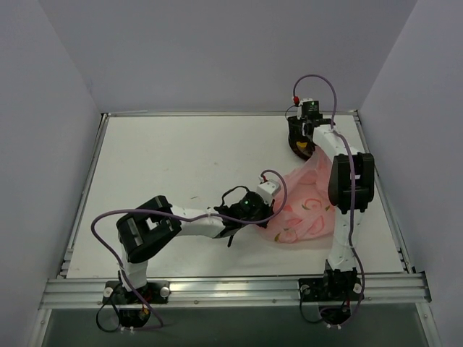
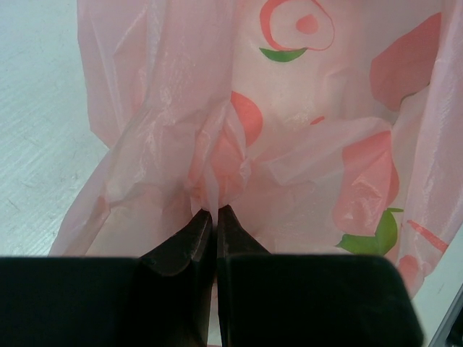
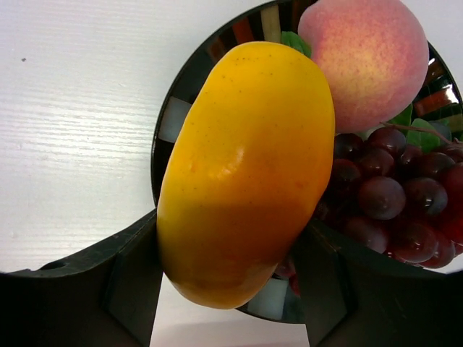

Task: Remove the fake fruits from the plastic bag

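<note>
The plastic bag [image 2: 304, 144] is pinched in the left fingers [image 2: 184, 246]. A yellow-orange fruit [image 3: 246, 173] is gripped by the right fingers [image 3: 130, 289].

White table [image 1: 181, 166] w/ metal rail edges [image 1: 231, 289], plain grey walls [image 1: 217, 50] on 3 sides.

Premises: robotics laboratory test cell. Evidence: a plain white table [image 1: 181, 166] closed in on three sides by bare pale walls [image 1: 217, 50]; an aluminium rail [image 1: 231, 289] along its near edge; left arm [image 1: 192, 225] and right arm [image 1: 351, 181] mounted at that edge, trailing exposed purple cables [image 1: 96, 225]
</note>
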`<state>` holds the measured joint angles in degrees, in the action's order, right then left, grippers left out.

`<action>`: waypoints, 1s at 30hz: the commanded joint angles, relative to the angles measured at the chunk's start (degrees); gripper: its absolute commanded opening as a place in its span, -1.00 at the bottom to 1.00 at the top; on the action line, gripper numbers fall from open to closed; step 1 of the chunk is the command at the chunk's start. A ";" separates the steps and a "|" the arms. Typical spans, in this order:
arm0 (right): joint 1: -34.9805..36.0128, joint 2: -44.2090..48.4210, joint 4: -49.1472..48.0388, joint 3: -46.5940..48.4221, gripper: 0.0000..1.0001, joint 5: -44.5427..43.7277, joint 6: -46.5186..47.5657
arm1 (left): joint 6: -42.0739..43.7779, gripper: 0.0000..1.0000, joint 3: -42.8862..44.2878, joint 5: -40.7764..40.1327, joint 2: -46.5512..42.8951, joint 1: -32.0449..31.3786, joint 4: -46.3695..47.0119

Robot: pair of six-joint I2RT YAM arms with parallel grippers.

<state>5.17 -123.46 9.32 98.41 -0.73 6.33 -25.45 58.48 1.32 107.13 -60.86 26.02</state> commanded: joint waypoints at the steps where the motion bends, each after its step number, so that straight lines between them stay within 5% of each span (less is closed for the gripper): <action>1: 1.60 -1.34 1.49 3.27 0.16 -5.67 0.00 | 0.58 -0.95 0.15 0.35 -3.95 -0.22 1.93; 7: 1.60 -0.38 1.40 3.19 0.61 -8.49 -3.69 | 1.02 -0.95 -1.17 -0.79 -6.41 -0.05 1.49; 18: 1.95 4.71 1.31 1.00 0.64 -6.84 -8.07 | 0.49 -0.95 -2.14 -2.38 -7.99 0.48 1.40; 21: 2.21 9.36 1.31 0.29 0.70 -1.21 -10.54 | 0.32 -0.95 -1.97 -2.38 -8.08 0.57 1.23; 24: 2.39 15.86 -0.44 -3.04 0.98 4.24 -14.40 | 0.05 -0.95 -1.18 -2.38 -8.17 0.66 0.96; 30: 2.48 37.98 -8.70 -18.15 1.00 1.36 -23.28 | 2.77 -0.95 6.02 -3.17 -6.15 0.22 -4.31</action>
<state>7.27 -96.71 5.74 84.33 1.69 -10.72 -24.67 57.93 -0.64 102.65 -60.64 22.87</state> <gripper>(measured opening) 0.996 0.028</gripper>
